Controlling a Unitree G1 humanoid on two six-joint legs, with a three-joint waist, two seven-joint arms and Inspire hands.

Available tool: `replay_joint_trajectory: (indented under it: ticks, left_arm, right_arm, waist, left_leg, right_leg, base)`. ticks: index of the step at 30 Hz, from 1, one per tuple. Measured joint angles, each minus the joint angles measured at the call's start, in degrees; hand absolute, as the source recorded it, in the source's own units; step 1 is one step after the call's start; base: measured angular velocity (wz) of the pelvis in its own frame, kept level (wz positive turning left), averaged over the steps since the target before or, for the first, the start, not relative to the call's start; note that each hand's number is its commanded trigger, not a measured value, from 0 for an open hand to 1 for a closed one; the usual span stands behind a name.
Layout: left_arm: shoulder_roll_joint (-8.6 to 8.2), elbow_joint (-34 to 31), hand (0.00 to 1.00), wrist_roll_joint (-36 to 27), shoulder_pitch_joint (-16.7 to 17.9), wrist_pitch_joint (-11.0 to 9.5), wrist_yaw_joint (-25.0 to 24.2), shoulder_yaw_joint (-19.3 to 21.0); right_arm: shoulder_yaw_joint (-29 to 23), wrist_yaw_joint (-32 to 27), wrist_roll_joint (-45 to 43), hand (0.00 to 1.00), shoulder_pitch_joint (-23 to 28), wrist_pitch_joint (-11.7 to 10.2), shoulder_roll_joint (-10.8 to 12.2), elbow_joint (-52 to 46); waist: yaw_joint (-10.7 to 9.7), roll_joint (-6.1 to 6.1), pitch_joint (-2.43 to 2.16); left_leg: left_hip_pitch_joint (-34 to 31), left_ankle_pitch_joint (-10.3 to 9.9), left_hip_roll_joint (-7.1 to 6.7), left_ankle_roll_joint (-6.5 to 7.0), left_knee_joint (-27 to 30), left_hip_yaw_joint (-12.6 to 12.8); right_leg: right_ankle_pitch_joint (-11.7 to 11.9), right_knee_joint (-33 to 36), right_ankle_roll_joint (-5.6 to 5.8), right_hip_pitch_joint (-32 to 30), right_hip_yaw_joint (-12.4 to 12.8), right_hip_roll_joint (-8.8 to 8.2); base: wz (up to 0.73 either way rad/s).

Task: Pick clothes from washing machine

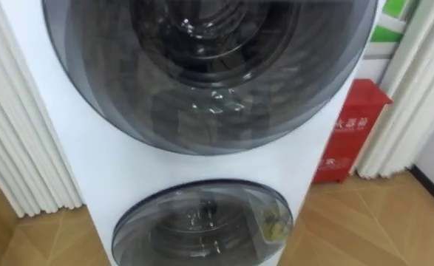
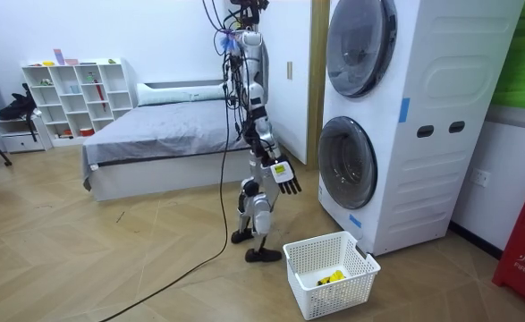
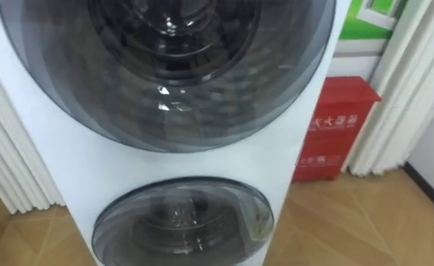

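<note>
Closest loomed the white stacked washing machine (image 1: pixel 128 174), its upper round dark-glass door (image 1: pixel 202 66) at twelve o'clock and lower door (image 1: pixel 202 225) at six, both closed. Whether clothes lay behind them could not be told. At three o'clock stood a red metal box (image 1: pixel 350 133) bearing white characters. In the room view the robot faced the machine, its right hand (image 2: pixel 288 176) hanging with fingers relaxed and holding nothing, and a white plastic basket (image 2: pixel 309 291) sat by its feet.

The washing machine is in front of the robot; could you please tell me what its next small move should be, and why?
Probably raise the right hand toward a door's edge to pull it open: the upper door and lower door look shut, the hand hangs open at the robot's side, and the basket waits nearby.
</note>
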Motion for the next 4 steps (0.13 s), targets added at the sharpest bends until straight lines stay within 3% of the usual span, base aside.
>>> replay_joint_trajectory:
  ticks: [4]
  left_arm:
    - [-1.37, 2.5, 0.0, 0.0, 3.0, 1.7, 1.8, 0.1]
  right_arm:
    - [0.3, -0.1, 1.6, 0.0, 0.3, 0.3, 0.2, 0.3]
  waist:
    - [0.6, 0.18, 0.14]
  left_leg:
    - [-0.1, -0.6, -0.05, -0.32, 0.0, -0.4]
  right_leg:
    - [-0.3, 0.1, 0.02, 0.3, -0.2, 0.23]
  base:
    - [-0.02]
